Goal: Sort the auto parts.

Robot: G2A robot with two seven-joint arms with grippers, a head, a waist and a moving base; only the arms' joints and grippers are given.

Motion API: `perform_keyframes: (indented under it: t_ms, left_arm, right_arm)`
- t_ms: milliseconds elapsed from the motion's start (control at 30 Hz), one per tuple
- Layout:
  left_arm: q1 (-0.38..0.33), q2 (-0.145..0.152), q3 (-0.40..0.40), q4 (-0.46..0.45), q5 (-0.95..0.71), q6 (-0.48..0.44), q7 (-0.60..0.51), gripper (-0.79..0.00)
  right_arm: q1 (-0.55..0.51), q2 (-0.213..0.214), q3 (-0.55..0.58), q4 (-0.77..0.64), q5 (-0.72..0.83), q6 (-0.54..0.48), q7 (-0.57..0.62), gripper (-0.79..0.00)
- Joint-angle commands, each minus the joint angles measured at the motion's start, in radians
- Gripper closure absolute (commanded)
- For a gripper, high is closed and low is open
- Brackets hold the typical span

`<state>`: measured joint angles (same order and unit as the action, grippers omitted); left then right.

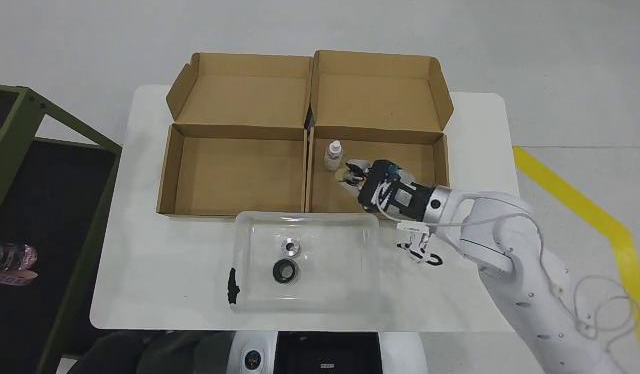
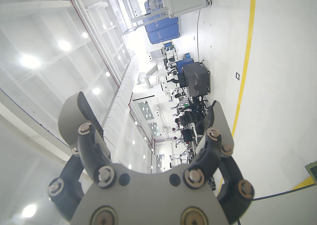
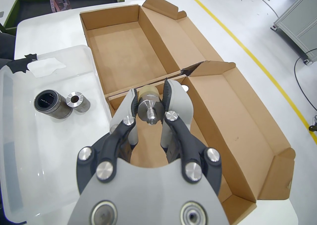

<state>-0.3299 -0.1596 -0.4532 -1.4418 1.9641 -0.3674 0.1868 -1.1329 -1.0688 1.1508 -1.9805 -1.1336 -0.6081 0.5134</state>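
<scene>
Box [image 3: 235, 124] beneath, part [image 3: 146, 108] clamped in right end effector [image 3: 150, 90]

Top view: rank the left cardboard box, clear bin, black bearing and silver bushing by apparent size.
Largest to smallest:
1. left cardboard box
2. clear bin
3. black bearing
4. silver bushing
The last two look close.

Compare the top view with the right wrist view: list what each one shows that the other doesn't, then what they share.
Top view's extra: the white forearm behind the right gripper. Right wrist view's extra: the threaded stud on the metal part that gripper clamps. Shared: two open cardboard boxes, the clear bin with a bearing and a small metal cylinder.
</scene>
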Motion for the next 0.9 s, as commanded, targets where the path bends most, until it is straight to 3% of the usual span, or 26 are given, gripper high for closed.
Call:
perform_keyframes:
  t_ms: [0, 867]
  left_arm:
    - [0.000, 0.000, 0.000, 0.000, 0.000, 0.000, 0.000, -0.785]
    - [0.000, 0.000, 0.000, 0.000, 0.000, 0.000, 0.000, -0.785]
  right_arm:
    - [0.017, -0.002, -0.014, 0.017, 0.001, 0.001, 0.019, 0.000]
    - [0.267, -0.047, -0.209, 0.327, -0.031, -0.008, 0.262, 0.000]
